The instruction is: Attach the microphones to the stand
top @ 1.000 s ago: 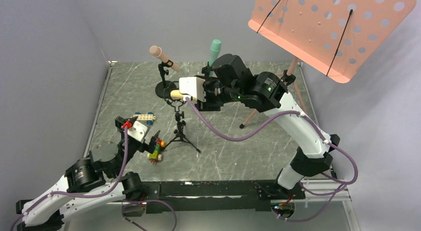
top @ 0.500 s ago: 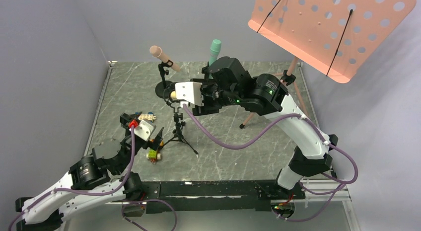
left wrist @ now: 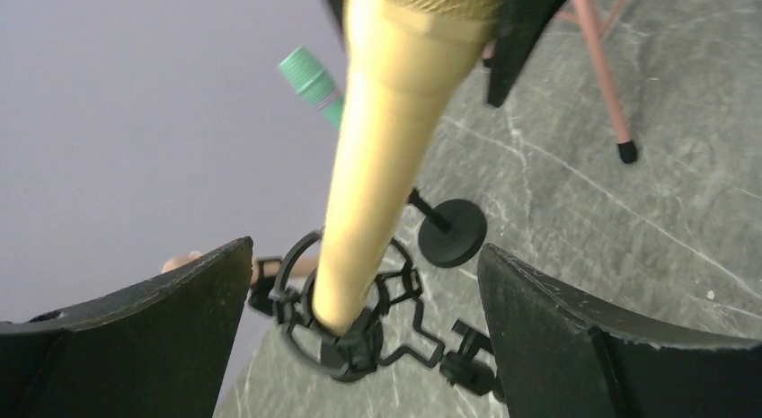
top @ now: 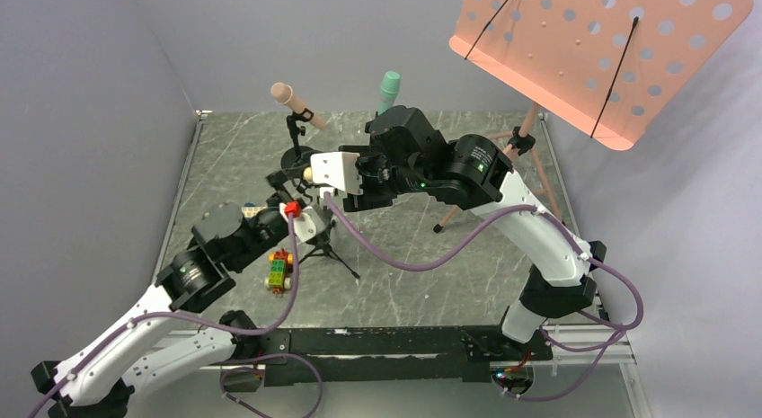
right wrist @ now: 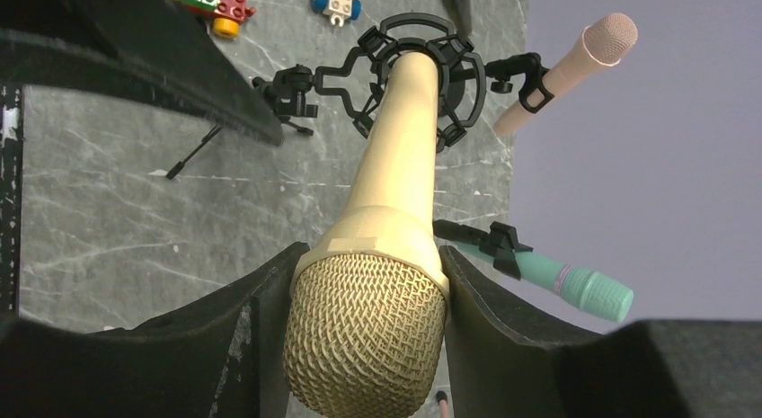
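My right gripper (right wrist: 368, 267) is shut on the mesh head of the pale yellow microphone (right wrist: 403, 148). The microphone's tail sits inside the black shock-mount ring (right wrist: 418, 66) of the small tripod stand (top: 324, 245). My left gripper (left wrist: 364, 346) is open, its fingers (left wrist: 135, 337) on either side of that ring (left wrist: 346, 321) without touching it. The yellow microphone (left wrist: 377, 148) slants down into the ring. The salmon-pink microphone (top: 292, 98) and the teal-green microphone (top: 389, 84) are clipped on their stands at the back. In the top view the right gripper (top: 316, 173) is above the left gripper (top: 289, 188).
A toy block car (top: 279, 272) lies left of the tripod, another (top: 254, 208) behind the left arm. A round black stand base (left wrist: 452, 232) sits behind the mount. A pink music stand (top: 584, 49) leans over the back right, its leg (left wrist: 602, 67) on the table.
My left arm has risen from the toy car and swung up and right to the shock mount. My right gripper has shifted a little left with the yellow microphone.
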You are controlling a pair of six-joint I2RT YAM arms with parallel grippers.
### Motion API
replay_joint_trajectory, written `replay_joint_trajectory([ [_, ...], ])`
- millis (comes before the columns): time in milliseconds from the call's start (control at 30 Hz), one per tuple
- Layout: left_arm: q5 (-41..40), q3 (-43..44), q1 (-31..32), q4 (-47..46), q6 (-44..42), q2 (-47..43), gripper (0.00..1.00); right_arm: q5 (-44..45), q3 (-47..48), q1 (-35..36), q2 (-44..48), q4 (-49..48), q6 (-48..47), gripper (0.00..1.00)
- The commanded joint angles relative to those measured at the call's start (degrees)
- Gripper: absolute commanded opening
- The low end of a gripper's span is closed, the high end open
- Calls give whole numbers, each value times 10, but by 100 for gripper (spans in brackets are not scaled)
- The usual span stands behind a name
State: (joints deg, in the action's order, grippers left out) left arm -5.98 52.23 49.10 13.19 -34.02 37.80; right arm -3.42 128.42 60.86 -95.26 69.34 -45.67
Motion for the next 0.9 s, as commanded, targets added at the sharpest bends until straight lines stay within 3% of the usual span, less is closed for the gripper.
replay_joint_trajectory([
  [0,174,21,-25,-60,-70,36,99,32,10,1,8,-26,2,20],
  [233,241,36,-51,-100,-98,94,90,27,4,1,10,-23,5,20],
  [467,262,65,-56,-75,-90,123,64,22,9,1,6,-18,6,20],
  [633,243,52,-56,-97,-79,120,53,15,11,1,2,-13,7,20],
  [800,222,55,-55,-97,-80,129,35,5,20,1,-4,-9,7,20],
  [867,220,55,-56,-99,-82,131,33,2,24,1,-7,-6,7,21],
])
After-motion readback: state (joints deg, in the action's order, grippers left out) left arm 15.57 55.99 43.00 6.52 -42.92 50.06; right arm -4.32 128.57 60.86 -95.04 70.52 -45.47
